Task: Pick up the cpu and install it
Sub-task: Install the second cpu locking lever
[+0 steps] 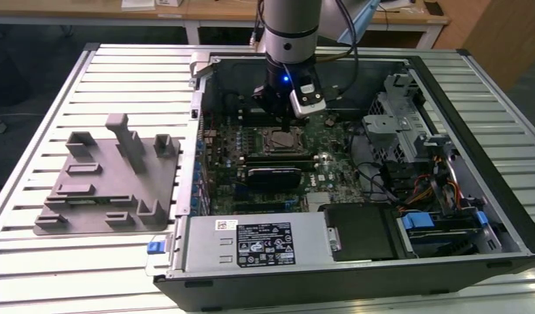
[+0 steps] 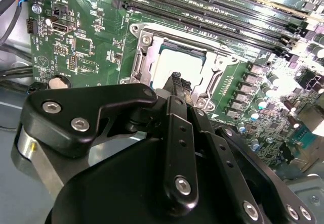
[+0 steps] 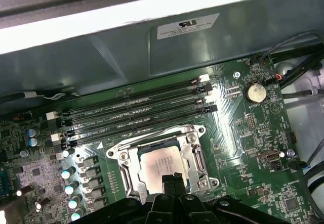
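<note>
One cpu (image 3: 161,164) sits flat in the motherboard socket (image 3: 161,159), inside its metal frame. I judge it light, stiff and slick on top, fragile underneath — best held by opposite edges, never pressed. My gripper (image 3: 173,182) hangs just over its middle, fingertips together and holding nothing — all inside the open computer case (image 1: 477,104). Well apart, the grey tray (image 1: 84,196) stands on the slatted table (image 1: 40,118).
</note>
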Tool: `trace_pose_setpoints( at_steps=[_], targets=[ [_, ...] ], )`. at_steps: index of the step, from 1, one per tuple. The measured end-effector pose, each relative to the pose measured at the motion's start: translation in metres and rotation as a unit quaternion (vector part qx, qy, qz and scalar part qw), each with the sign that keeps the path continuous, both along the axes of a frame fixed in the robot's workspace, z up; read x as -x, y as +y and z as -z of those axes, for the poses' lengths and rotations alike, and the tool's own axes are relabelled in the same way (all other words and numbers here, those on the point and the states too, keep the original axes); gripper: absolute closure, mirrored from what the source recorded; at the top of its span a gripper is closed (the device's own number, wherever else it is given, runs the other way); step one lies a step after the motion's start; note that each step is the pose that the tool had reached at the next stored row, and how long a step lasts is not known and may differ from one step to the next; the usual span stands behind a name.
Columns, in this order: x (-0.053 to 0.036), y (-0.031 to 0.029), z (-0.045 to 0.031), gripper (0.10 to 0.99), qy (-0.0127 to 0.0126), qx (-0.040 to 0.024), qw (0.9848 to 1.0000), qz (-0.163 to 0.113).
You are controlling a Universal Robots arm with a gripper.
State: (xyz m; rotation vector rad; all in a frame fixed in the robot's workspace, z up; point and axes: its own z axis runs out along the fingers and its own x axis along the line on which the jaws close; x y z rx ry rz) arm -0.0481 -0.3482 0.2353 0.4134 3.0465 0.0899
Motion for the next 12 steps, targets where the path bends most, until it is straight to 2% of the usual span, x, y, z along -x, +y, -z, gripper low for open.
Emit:
trace_pose_setpoints(
  at_steps=[12],
  targets=[
    [0.0000,-0.0060,0.0000,0.980,0.0000,0.0000,1.0000,0.000]
  ],
)
